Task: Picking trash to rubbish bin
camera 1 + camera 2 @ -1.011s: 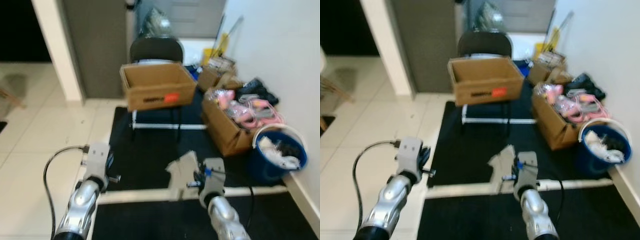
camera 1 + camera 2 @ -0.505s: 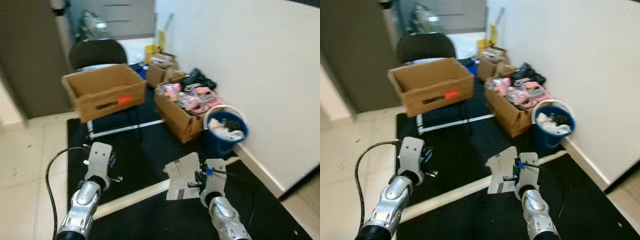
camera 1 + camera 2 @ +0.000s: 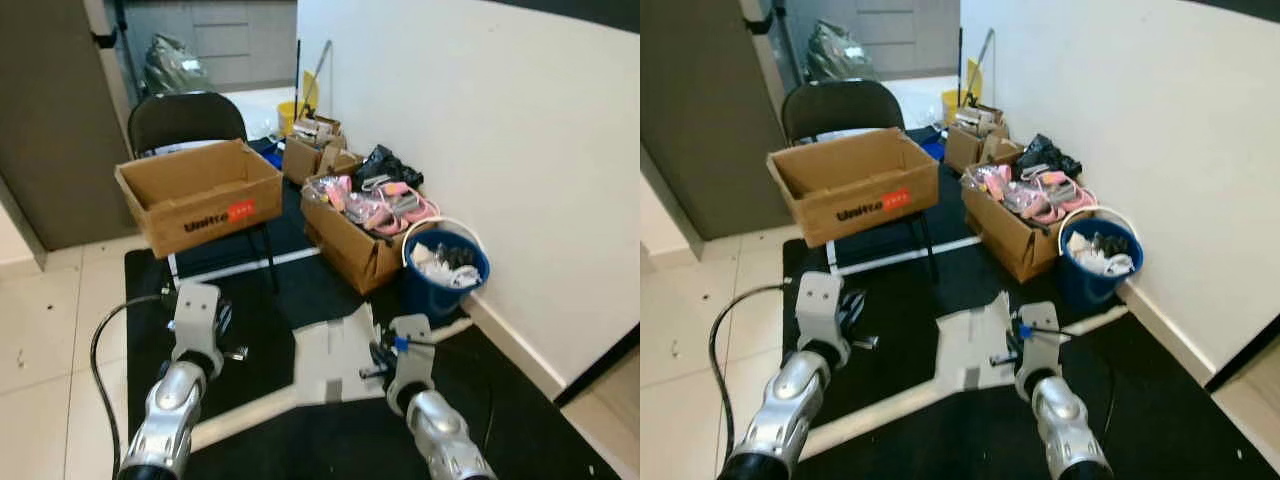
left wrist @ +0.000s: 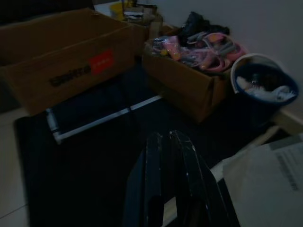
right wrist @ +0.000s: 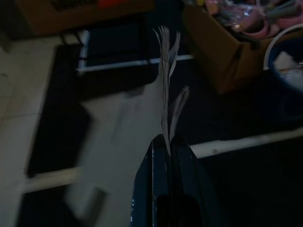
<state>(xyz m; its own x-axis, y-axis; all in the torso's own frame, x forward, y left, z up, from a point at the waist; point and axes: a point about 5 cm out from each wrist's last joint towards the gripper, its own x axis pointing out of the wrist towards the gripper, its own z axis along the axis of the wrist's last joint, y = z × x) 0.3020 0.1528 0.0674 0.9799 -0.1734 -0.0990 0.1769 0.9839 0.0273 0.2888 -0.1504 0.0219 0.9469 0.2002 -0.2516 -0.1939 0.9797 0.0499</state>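
Right end effector (image 5: 165, 142) clamping paper sheets (image 3: 335, 355), left end effector (image 4: 169, 137) closed, blue bin (image 3: 445, 272) beside cardboard box (image 3: 352, 235)

Cardboard box (image 3: 200, 197) on the chair: "Unitree" was read in dark print along the front side.
Red sticker (image 3: 240, 211) beside that print: its wording could not be made out.
Paper sheet (image 3: 335, 355): faint print, not legible.

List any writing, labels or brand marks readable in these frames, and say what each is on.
"Unitree": black print on the front of the cardboard box on the chair; only roughly legible.
Red label beside that print: text too small to read.
Printed lines on the paper pinched in the right gripper: too blurred to read.
The other boxes and the blue bucket show nothing readable.
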